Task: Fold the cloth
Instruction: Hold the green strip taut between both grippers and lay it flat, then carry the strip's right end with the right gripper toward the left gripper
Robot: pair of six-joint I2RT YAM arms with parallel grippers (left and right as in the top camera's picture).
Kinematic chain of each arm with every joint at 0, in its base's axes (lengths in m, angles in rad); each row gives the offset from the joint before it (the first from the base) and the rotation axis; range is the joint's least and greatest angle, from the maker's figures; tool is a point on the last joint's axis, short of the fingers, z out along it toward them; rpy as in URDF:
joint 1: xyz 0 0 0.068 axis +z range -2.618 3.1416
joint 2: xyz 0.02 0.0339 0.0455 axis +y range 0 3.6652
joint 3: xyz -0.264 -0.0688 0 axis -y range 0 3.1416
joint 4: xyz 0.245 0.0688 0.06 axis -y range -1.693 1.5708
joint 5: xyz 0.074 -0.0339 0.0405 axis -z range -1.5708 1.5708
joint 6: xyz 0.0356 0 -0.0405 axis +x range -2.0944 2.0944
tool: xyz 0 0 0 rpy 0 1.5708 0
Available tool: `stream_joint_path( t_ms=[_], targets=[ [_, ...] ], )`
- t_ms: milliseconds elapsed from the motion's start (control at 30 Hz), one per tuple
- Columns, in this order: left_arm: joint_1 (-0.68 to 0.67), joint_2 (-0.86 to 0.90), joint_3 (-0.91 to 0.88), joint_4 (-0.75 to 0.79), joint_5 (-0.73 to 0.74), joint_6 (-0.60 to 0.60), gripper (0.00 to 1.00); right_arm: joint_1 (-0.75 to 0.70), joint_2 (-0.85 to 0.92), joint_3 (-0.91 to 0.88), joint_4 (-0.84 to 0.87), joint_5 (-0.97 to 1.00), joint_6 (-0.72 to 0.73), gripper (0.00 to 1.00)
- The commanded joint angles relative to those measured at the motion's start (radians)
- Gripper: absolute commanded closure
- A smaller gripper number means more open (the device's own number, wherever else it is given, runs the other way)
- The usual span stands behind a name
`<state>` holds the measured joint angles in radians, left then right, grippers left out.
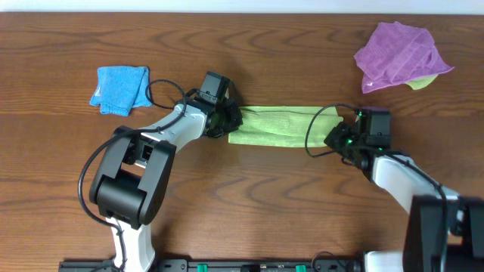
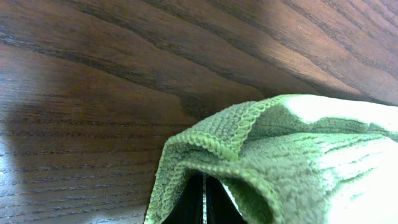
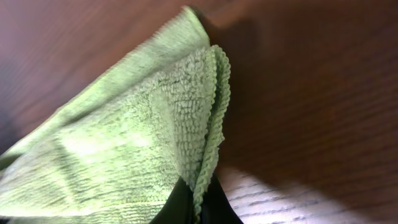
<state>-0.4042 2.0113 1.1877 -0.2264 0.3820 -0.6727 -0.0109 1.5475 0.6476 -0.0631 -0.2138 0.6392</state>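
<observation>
The lime-green cloth [image 1: 276, 125] is stretched in a narrow folded band across the middle of the wooden table. My left gripper [image 1: 225, 119] is shut on its left end; the left wrist view shows the cloth's hem [image 2: 249, 155] bunched over the black fingers [image 2: 203, 208]. My right gripper [image 1: 338, 138] is shut on the cloth's right end; the right wrist view shows two layered edges [image 3: 211, 124] pinched between the fingers [image 3: 198, 208]. The white tag is hidden.
A bright blue folded cloth [image 1: 121, 89] lies at the back left. A purple cloth [image 1: 399, 54] lies crumpled at the back right, with a bit of green fabric under its edge [image 1: 423, 81]. Black cables loop by both wrists.
</observation>
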Motion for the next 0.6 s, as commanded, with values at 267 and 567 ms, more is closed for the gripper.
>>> stream_joint_path(
  t_ms=[267, 567],
  targets=[
    [-0.006, 0.044, -0.044, 0.004, -0.041, 0.009, 0.94, 0.127, -0.072, 0.145, -0.093, 0.005, -0.117, 0.99],
    [-0.006, 0.044, -0.044, 0.021, -0.035, 0.003, 0.94, 0.216, -0.072, 0.2, -0.095, 0.03, -0.121, 0.99]
  ],
)
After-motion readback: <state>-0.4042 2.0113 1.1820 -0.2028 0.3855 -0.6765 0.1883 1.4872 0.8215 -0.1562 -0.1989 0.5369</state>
